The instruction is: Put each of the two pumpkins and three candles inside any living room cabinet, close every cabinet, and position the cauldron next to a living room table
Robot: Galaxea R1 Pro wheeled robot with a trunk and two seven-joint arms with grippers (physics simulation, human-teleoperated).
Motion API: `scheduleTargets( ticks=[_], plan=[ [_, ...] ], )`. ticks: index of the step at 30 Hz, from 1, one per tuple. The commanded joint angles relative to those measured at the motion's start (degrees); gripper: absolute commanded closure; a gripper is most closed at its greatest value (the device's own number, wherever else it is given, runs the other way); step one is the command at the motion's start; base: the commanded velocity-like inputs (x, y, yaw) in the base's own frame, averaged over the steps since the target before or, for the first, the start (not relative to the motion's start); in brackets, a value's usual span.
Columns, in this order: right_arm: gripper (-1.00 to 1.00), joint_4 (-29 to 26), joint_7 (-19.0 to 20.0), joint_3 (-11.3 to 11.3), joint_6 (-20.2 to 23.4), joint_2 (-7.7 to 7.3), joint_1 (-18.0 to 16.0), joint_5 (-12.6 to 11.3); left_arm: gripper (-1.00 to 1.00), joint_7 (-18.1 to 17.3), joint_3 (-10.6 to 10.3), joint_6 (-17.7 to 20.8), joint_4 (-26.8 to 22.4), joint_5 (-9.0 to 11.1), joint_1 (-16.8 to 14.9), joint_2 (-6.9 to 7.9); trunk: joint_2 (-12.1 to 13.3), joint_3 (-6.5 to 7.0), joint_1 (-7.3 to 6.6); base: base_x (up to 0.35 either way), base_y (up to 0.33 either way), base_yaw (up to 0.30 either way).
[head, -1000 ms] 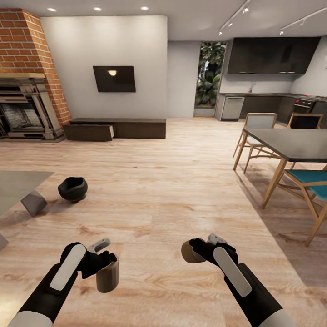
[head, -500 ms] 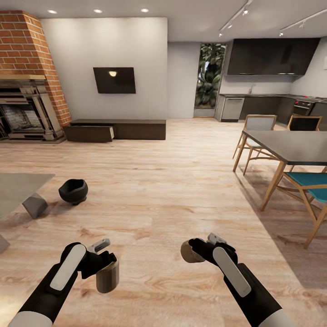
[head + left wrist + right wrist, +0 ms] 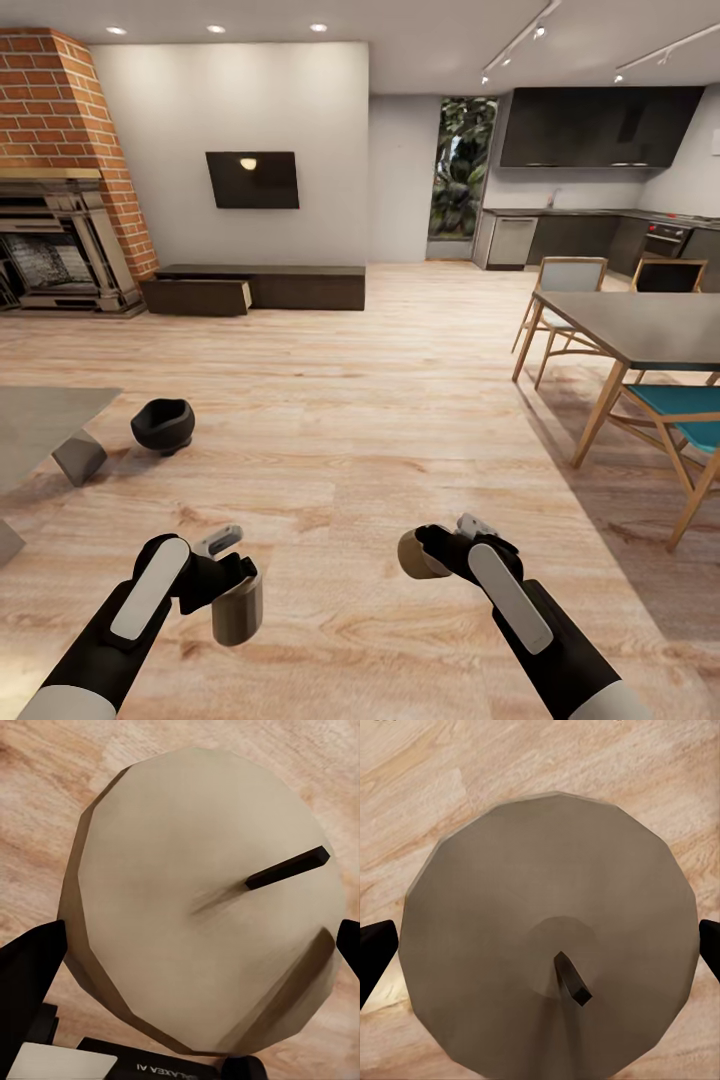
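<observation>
My left gripper point(image 3: 228, 592) is shut on a tan candle point(image 3: 237, 607) held above the floor; the left wrist view looks onto that candle's top point(image 3: 202, 907) and dark wick. A second candle point(image 3: 414, 555) sits in my right gripper point(image 3: 428, 556), which is shut on it; its top point(image 3: 547, 937) faces the right wrist camera. The black cauldron point(image 3: 162, 425) stands on the floor beside the glass table point(image 3: 35, 425) at the left. The dark-brown cabinet point(image 3: 260, 286) lies along the far wall with its left drawer point(image 3: 196, 296) pulled open. The pumpkins are out of view.
A brick fireplace point(image 3: 60, 230) fills the far left corner. A dark dining table point(image 3: 640, 325) with wooden chairs point(image 3: 680, 430) stands at the right. The kitchen units point(image 3: 600, 235) lie beyond. Bare wooden floor stretches between me and the cabinet.
The whole head view has shifted slightly as the camera moved; the cauldron and table sit lower in the picture. Both grippers keep their candles.
</observation>
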Motion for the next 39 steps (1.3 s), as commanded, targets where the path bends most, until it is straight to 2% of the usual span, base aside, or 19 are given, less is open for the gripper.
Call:
scheduleTargets(
  ticks=[1,18,20,24,27,29,33,37,39],
  plan=[
    [1.0,-0.1,-0.5,0.1,0.1,-0.05,-0.1,-0.4,1.0,0.6,-0.1,0.0,-0.1,0.5,0.0,0.05,0.4,0.13,-0.23,0.0,0.0,0.0],
    [1.0,0.0,-0.5,0.1,0.0,-0.04,-0.1,0.4,1.0,0.7,-0.3,-0.1,0.5,-0.1,0.0,0.05,7.2,3.18,-3.96,0.0,0.0,0.0],
    [1.0,0.1,-0.5,0.1,0.0,-0.04,-0.1,0.4,1.0,0.8,-1.0,-0.2,0.8,-1.8,0.0,0.05,8.0,3.54,-4.4,0.0,0.0,0.0],
    [1.0,0.1,-0.7,0.6,0.2,-0.21,-0.1,0.4,1.0,0.9,-2.4,-2.9,2.4,-9.8,-0.1,-0.02,9.6,4.26,-5.28,0.0,0.0,0.0],
    [1.0,0.1,-1.0,0.8,0.6,-0.54,-0.1,0.5,1.0,0.9,-2.6,-4.7,3.2,-13.0,-0.1,-0.56,10.8,4.79,-5.94,0.0,0.0,0.0],
    [1.0,0.1,-1.1,0.8,0.8,-0.75,-0.1,0.6,1.0,0.9,-2.7,-5.0,3.4,-13.7,-0.1,-0.75,11.6,5.15,-6.38,0.0,0.0,0.0],
    [1.0,0.7,-1.2,0.9,1.0,-1.23,-0.1,0.9,1.0,0.6,-2.9,-5.2,3.2,-13.9,-0.1,-0.77,11.6,5.15,-6.38,0.01,0.0,0.0],
    [1.0,2.2,-1.0,0.9,4.5,-1.12,-0.1,6.4,1.0,0.4,-3.1,-5.2,3.0,-14.0,-0.1,-0.73,11.6,5.15,-6.38,0.007,0.0,0.0],
    [1.0,2.3,-1.0,0.9,5.3,-1.05,-0.1,7.1,1.0,0.3,-3.1,-5.2,3.3,-14.0,-0.1,-0.74,11.6,5.15,-6.38,0.036,-0.009,0.0]
  ],
)
